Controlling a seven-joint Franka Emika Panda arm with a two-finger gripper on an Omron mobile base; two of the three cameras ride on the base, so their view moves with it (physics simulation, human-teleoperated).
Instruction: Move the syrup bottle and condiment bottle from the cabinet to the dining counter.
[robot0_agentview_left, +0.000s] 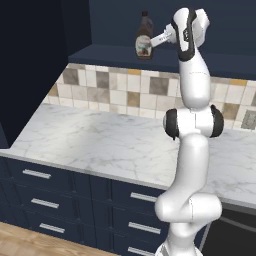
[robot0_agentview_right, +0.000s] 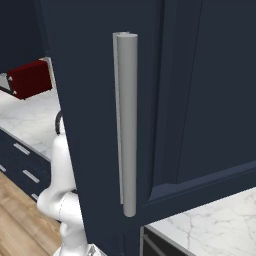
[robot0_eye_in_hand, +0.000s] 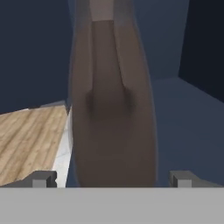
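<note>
Syrup bottle at the gripper, up inside the open cabinet.

Left base view: arm reaches high; syrup bottle (robot0_agentview_left: 144, 44) stands upright on the cabinet (robot0_agentview_left: 120, 52) shelf, above the tiled wall (robot0_agentview_left: 125, 87) and marble surface (robot0_agentview_left: 100, 142). Gripper (robot0_agentview_left: 156, 41) meets the bottle's right side at label height. Hand view: syrup bottle (robot0_eye_in_hand: 111, 113) very close, between the two fingertips (robot0_eye_in_hand: 41, 178), one on each side; whether they press it or stand clear, cannot tell. Right base view: cabinet door (robot0_agentview_right: 165, 100) with silver bar handle (robot0_agentview_right: 126, 125) up close; red toaster (robot0_agentview_right: 29, 78) on the far surface.
</note>
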